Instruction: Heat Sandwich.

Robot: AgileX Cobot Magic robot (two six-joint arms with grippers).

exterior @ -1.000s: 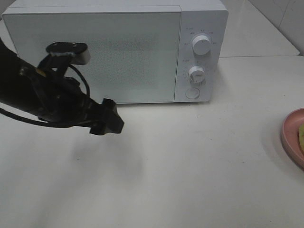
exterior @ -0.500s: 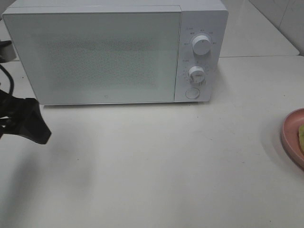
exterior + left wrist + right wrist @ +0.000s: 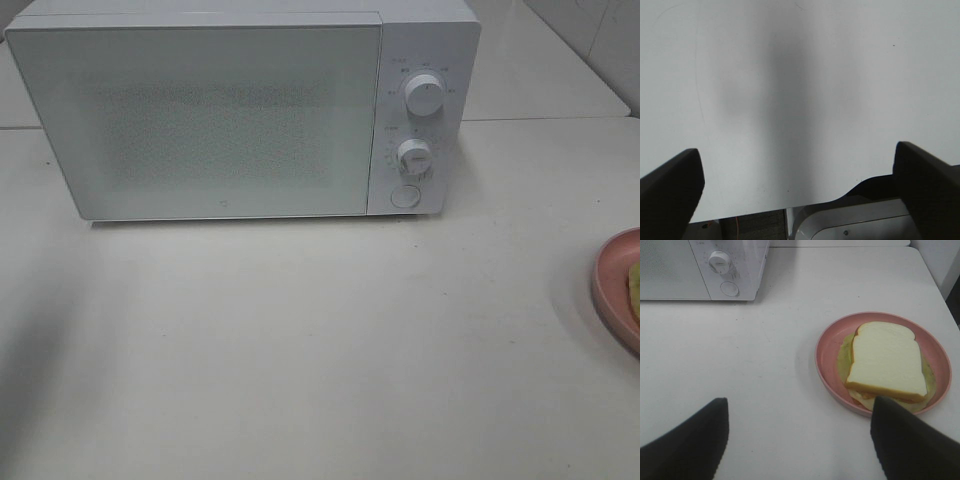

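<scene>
The left gripper [image 3: 799, 185] has its fingers [image 3: 670, 187] spread wide with nothing between them; only bare white worktop [image 3: 800, 75] lies in the gap and ahead of the tips, crossed by a soft grey shadow. Behind the fingers the worktop's edge shows, with a pale rounded piece of the rig below it.

The right gripper [image 3: 800, 440] also has its fingers [image 3: 687, 442] spread apart and holds nothing. Between them there is plain worktop. Just ahead of one fingertip, and a little outside the gap, sits the pink plate [image 3: 826, 347], apart from that finger. The sandwich [image 3: 886, 360] lies flat on this plate, its white top slice facing up, a tan-orange crust line along its edges and pale green-yellow filling spilling out around it. Farther ahead of the other finger, well apart from the plate, stands the white microwave [image 3: 670, 270] with its door closed, a dial [image 3: 719, 261] and a round button [image 3: 729, 288] on its panel.

From the high camera neither arm is in view; the microwave [image 3: 240, 110] stands at the back of the worktop, and the plate [image 3: 610, 285] shows only as a cropped rim at the edge.
</scene>
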